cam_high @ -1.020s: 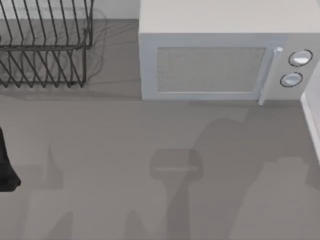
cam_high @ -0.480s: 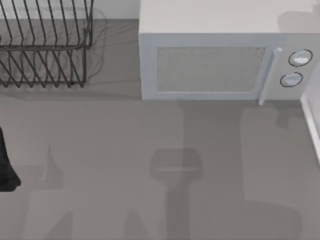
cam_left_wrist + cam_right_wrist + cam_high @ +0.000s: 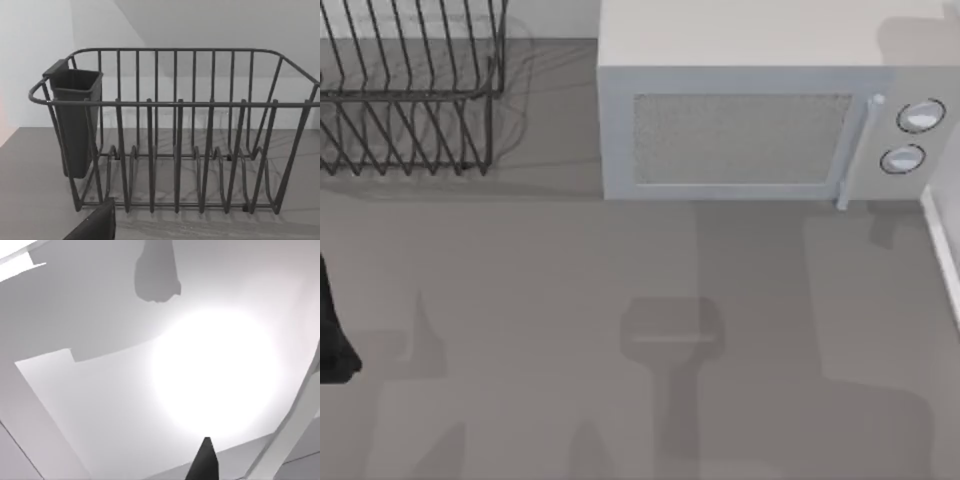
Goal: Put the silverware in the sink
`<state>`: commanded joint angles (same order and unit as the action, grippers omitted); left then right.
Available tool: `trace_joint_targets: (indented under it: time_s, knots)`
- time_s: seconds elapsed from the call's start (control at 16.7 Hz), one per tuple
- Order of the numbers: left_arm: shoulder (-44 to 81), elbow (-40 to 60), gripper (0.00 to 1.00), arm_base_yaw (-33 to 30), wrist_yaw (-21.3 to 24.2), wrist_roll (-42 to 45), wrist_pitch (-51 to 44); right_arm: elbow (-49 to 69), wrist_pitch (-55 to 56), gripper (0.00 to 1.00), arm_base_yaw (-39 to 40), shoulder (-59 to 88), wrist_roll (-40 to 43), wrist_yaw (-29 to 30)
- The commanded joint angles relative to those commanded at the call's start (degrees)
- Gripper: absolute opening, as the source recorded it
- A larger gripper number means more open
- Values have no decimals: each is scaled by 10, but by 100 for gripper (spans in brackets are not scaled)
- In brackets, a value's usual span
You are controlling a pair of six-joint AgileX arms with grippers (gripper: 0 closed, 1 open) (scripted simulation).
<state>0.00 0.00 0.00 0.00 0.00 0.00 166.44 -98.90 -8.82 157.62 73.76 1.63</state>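
Sitting w/ dark cup (image 3: pixel 76 120) hooked inside, wire rack (image 3: pixel 175 130).

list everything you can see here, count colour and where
dish rack: one, dark wire, far left of the counter
utensil holder: one, dark grey, hung on one end of the rack
microwave: one, white, far side, centre to right, door shut
microwave dials: two, round, silvery, right of the door
counter: one, grey, with shadows on it
white edge: one, along the right border, cannot tell what it is
left arm: one, black, at the left edge
right gripper fingertip: one dark tip, over a bright white surface
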Motion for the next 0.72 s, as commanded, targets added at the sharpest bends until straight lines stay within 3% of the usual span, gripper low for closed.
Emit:
trace_joint_targets:
  time_s: [0.3, 0.72]
  knots:
    - [0, 0, 100, 0, 0, 0, 0, 39, -17, 0, -8, 36, 0, 0]
    - [0, 0, 100, 0, 0, 0, 0, 245, -83, 0, 0, 161, 0, 2]
